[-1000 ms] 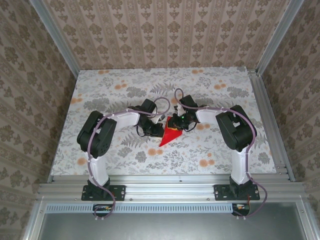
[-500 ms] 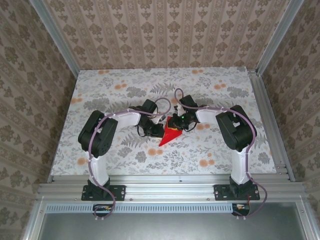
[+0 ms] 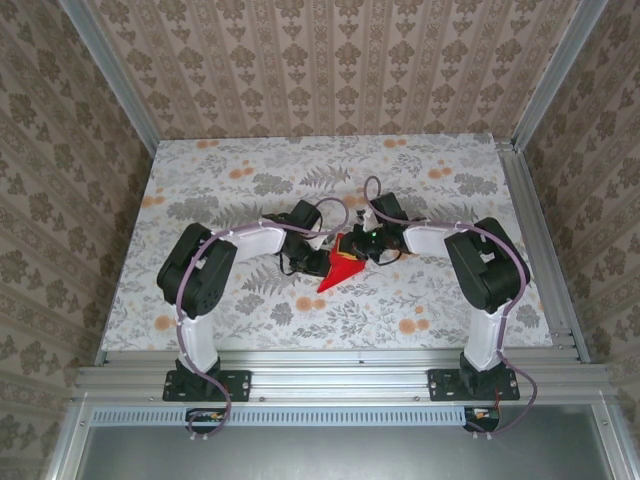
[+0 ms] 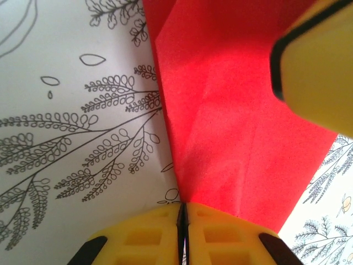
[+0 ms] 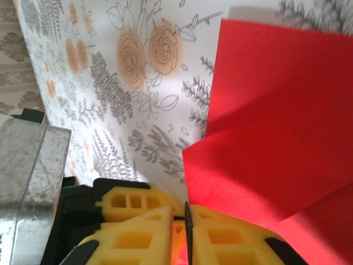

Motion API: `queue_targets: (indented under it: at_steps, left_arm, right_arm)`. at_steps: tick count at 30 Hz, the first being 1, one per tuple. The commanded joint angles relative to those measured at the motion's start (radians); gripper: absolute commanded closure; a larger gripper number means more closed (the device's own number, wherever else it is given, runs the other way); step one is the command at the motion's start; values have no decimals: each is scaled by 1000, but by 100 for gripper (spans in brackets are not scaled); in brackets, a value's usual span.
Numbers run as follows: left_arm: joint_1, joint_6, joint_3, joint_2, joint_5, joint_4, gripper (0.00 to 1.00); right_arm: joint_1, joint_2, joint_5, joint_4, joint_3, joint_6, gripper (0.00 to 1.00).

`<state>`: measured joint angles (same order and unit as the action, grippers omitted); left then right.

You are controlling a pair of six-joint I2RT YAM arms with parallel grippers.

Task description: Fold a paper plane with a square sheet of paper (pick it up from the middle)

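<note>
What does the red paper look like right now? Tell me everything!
The red paper is thin and matte, folded into a pointed triangle with its tip toward the near edge. Creases and an overlapping flap show up close. It rests mid-table on the flowery table, with the left gripper at its edge and the right gripper above it.

We count 1 sheet of paper (image 3: 343, 270), red and folded to a point, at the centre of the top view. We count 2 arms: left arm (image 3: 210, 270) at lower left, right arm (image 3: 480, 265) at lower right. We count 2 grippers, left gripper (image 3: 318, 262) and right gripper (image 3: 365, 250), each with 2 yellow fingers (image 4: 149, 234) at the bottom of its wrist view. We count 1 floral-patterned table (image 3: 200, 180).
</note>
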<state>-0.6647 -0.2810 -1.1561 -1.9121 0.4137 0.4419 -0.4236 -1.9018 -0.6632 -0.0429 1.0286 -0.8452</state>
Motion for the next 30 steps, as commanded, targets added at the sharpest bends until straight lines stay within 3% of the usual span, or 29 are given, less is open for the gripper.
queue_targets:
  at_steps: [1, 14, 30]
  left_arm:
    - [-35, 32, 57, -48, -58, -30, 88]
    - [-46, 36, 90, -31, -56, -81, 87]
    - [-47, 15, 100, 36, 13, -110, 87]
  right_arm:
    - [-13, 29, -41, -152, -64, -170, 87]
    - [-63, -4, -4, -251, -130, -257, 91]
    - [-67, -34, 109, -33, -142, -98, 92]
